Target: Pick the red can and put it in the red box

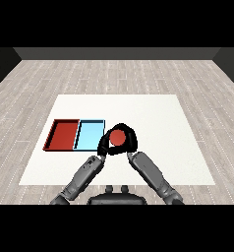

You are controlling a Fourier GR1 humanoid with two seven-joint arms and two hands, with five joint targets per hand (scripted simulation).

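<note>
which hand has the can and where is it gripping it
The right hand is curled round the side of the red can, leaving its top showing. The left hand's own hold cannot be told.

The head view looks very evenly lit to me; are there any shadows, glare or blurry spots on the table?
Head view: flat, even light, with no glare on the white table; no clear shadow shows beside the red tray or blue tray; the black hands hide most of the red can.

Light blue tray (88, 135) on white table (153, 118); wood-plank floor (114, 74) around.
</note>
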